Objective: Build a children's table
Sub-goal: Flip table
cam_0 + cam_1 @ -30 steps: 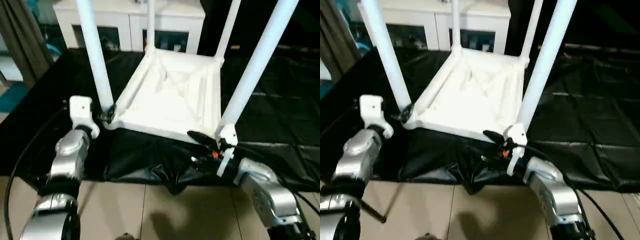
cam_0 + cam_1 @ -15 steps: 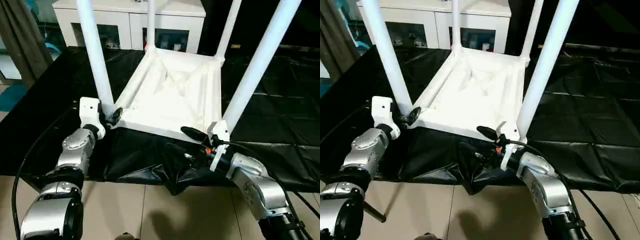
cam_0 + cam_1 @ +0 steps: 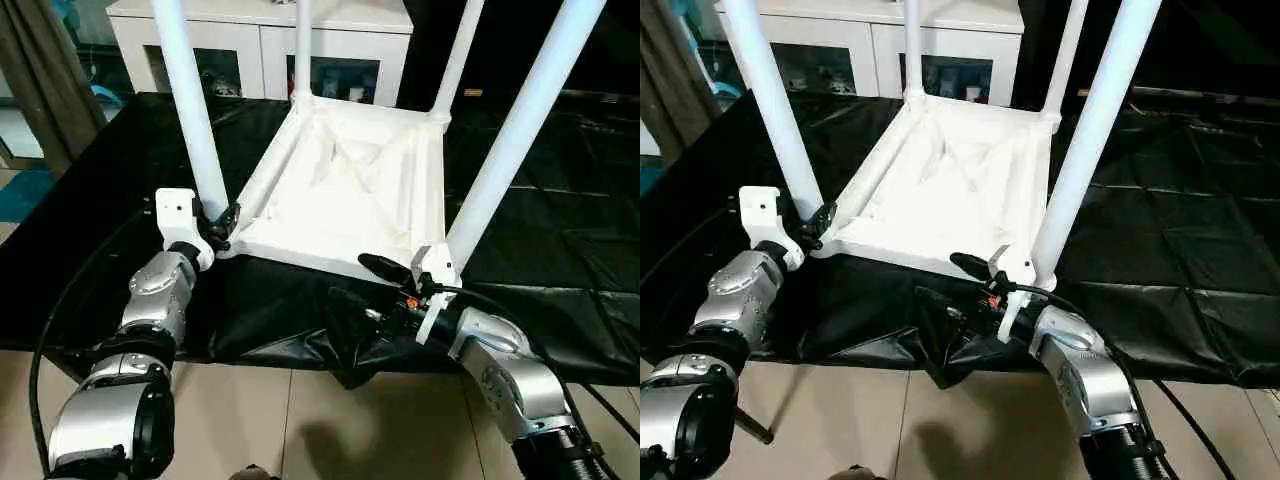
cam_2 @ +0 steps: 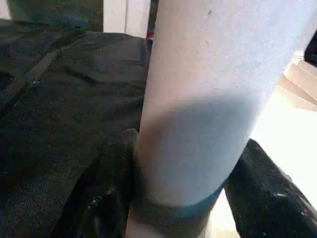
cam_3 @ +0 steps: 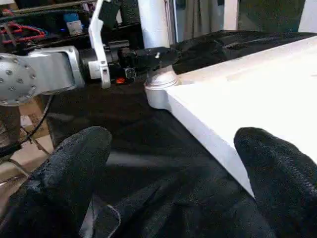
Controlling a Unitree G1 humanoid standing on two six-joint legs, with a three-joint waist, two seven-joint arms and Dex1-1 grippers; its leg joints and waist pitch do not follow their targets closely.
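Table: the small all-white plastic children's table (image 3: 345,195) lies upside down on the black-covered work table (image 3: 560,220), ribbed underside up, its four long white tubular legs pointing upward from the rounded corner sockets.
Near-left leg: the white tube (image 3: 190,110) stands in the corner socket nearest the left arm.
Left gripper: the black two-fingered left gripper (image 3: 218,225) sits at the base of that leg, one finger on each side of the tube; the left wrist view shows both black fingers (image 4: 106,193) pressed against the leg just above the socket collar, so it clasps the leg.
Right gripper: the black two-fingered right gripper (image 3: 368,285) has its fingers spread wide, holding nothing; the upper finger reaches over the table's near edge beside the near-right leg (image 3: 520,120), the lower one lies over the crumpled black cover.
Background: a white cabinet (image 3: 260,40) stands behind the work table.
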